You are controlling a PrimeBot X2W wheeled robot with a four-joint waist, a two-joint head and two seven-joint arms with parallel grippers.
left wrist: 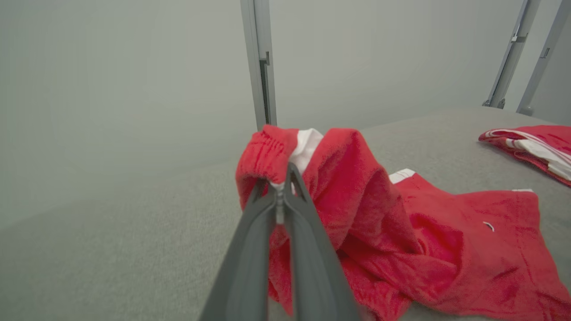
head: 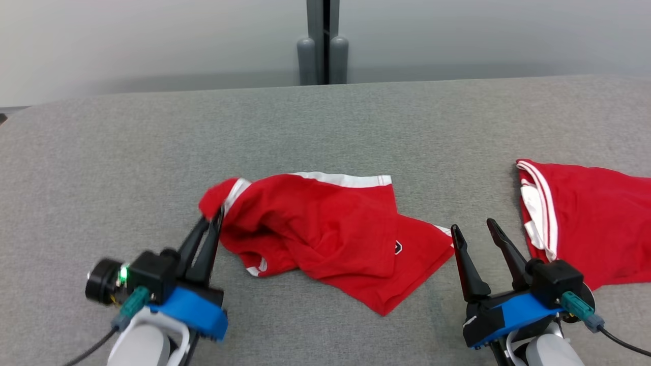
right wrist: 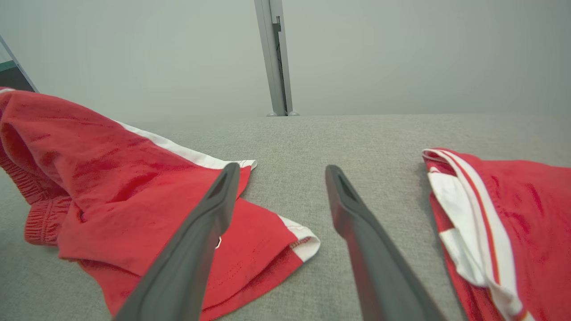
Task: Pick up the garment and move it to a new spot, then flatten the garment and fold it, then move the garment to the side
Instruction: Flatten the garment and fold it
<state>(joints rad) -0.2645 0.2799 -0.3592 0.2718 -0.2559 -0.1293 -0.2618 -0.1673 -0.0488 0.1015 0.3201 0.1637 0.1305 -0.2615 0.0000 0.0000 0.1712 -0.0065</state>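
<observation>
Between the fingers of the left gripper (head: 213, 218), pressed together, sits the elastic waistband corner of the red garment (head: 325, 223), raised off the grey table (head: 152, 152). Rest of the garment lies crumpled at table centre, white trim along its far edge. Noted: right gripper (head: 473, 226) with fingers spread wide, holding nothing, near the garment's right corner. Further right, well apart, lies a second red garment (head: 590, 223), white-striped.

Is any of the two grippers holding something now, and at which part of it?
The left gripper, jaws shut, holds the red shorts by a corner of the elastic waistband. The right gripper holds nothing, jaws open.
</observation>
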